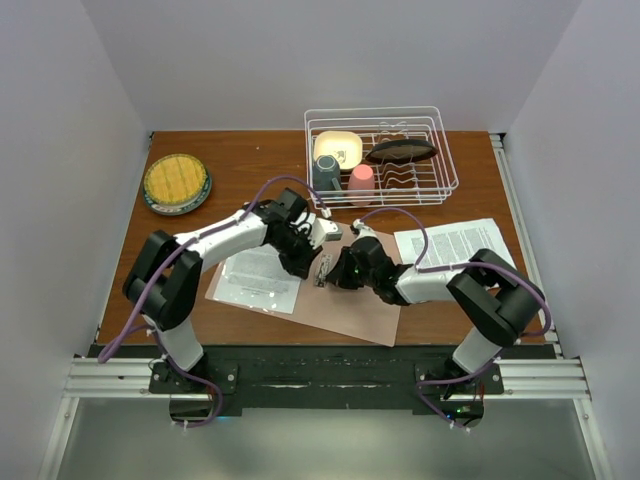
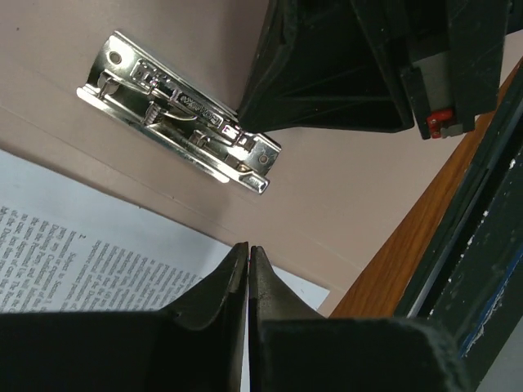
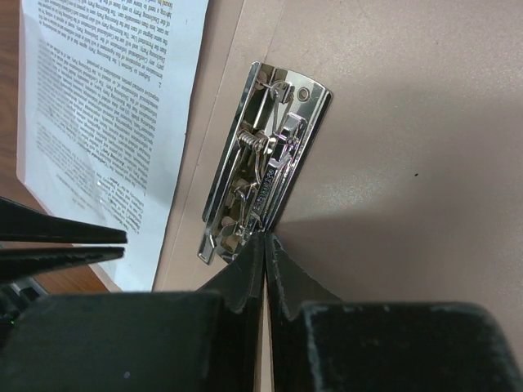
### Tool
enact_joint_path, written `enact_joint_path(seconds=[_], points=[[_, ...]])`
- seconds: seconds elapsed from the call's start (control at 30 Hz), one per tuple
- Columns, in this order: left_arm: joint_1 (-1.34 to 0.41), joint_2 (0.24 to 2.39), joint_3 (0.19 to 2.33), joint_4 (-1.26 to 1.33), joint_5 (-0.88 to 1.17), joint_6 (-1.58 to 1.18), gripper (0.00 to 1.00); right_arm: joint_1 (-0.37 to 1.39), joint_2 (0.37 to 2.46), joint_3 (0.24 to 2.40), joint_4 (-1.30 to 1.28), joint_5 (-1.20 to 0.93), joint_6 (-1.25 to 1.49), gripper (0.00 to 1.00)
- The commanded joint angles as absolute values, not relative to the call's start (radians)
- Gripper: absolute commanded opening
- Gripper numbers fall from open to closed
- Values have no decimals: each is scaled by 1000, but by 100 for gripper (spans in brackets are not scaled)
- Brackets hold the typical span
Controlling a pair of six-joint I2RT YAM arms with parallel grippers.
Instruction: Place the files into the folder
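On counter (image 1: 240, 165), top view: salmon folder (image 1: 360, 312) open; first sheet (image 1: 255, 280) on its left leaf, second sheet (image 1: 455, 243) off it, rightward.
Left wrist: left end effector (image 2: 248, 249) pressed together near silver clip (image 2: 180, 114).
Right wrist: right end effector (image 3: 265, 241) pressed together at the silver clip's end.

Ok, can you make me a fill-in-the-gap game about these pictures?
The silver clip sits on a folder coloured ___.
The left tool and right tool are both ___, not open.
Left sheet plus right sheet makes ___ printed sheets.
Missing: pink, shut, two.
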State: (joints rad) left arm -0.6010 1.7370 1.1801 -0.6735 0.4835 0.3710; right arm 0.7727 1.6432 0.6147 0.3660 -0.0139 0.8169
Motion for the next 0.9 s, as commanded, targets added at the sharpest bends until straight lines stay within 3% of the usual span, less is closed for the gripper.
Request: enact_joint_path(seconds=[0.0, 0.1, 0.57, 0.87], points=[[-617, 1749, 1200, -641, 506, 325, 10, 785, 1684, 620, 368, 3, 841, 1], [-617, 1756, 1187, -606, 488, 305, 0, 792, 1684, 601, 383, 21, 861, 0], [-611, 1738, 1032, -411, 492, 176, 0, 802, 1717, 540, 448, 94, 926, 0], [-582, 1749, 1072, -402, 532, 166, 0, 802, 1746, 537, 460, 90, 930, 0]])
